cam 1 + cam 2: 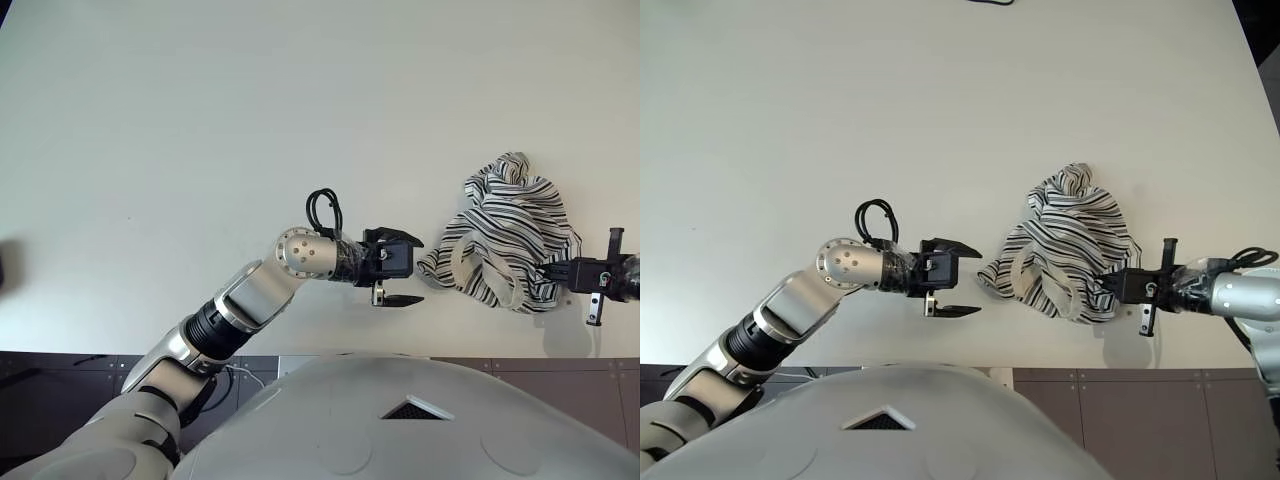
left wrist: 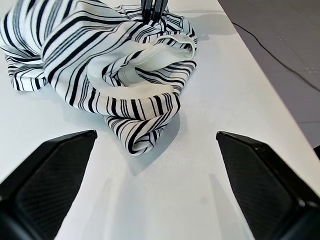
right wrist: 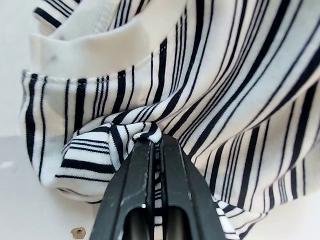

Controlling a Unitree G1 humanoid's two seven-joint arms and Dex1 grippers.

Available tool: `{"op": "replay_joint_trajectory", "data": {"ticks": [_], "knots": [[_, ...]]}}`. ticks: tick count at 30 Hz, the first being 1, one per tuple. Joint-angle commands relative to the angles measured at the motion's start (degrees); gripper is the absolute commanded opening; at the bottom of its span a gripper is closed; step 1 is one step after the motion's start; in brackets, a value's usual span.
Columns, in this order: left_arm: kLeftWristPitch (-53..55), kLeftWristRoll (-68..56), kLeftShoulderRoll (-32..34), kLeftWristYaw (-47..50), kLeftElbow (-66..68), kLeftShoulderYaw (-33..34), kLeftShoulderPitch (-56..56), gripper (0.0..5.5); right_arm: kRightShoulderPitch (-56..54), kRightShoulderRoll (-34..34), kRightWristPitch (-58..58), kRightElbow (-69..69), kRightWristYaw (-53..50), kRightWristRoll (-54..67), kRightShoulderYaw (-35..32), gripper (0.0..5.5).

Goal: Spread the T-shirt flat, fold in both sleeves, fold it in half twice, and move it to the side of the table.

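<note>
The striped T-shirt [image 1: 1072, 238] lies in a crumpled heap on the white table [image 1: 200, 120], toward the robot's right and close to the near edge. Its white neckband is looped over the top of the folds. Nothing is spread yet, so the whole job lies ahead.

The right gripper [image 1: 1110, 284] is clenched on a small bunched fold at the heap's right side, and from its wrist camera the fingers [image 3: 150, 170] look pressed tight around the cloth. The left gripper [image 1: 976, 282] sits low on the other side, just beside the shirt's nearest flap but not touching it, with its jaws wide apart.

My worry is the pinch on the right. It seems to catch several layers at once, so a pull could drag the whole bundle sideways rather than open it. The bite is also small and may slip free. With the heap so near the table's front edge, a careless tug could send cloth over the side.
</note>
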Motion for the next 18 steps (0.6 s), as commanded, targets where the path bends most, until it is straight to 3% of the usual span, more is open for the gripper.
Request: {"op": "replay_joint_trajectory", "data": {"ticks": [1, 3, 18], "knots": [[-0.63, 3.66, -3.09, 2.46, 1.3, -4.08, -0.93, 4.48, -0.59, 0.34, 1.08, -1.24, -0.16, 0.1, 0.7, 0.1], [-1.22, 4.77, -3.97, 3.55, 2.1, -4.89, -0.66, 4.48, -0.5, 0.5, 1.46, -1.89, -0.21, 0.17, 0.9, 0.1], [-8.3, 7.75, -0.24, 1.32, 5.42, -3.57, -1.7, 2.12, 2.25, 1.76, 2.89, -4.56, -3.05, -0.65, 0.89, 0.1]]}}
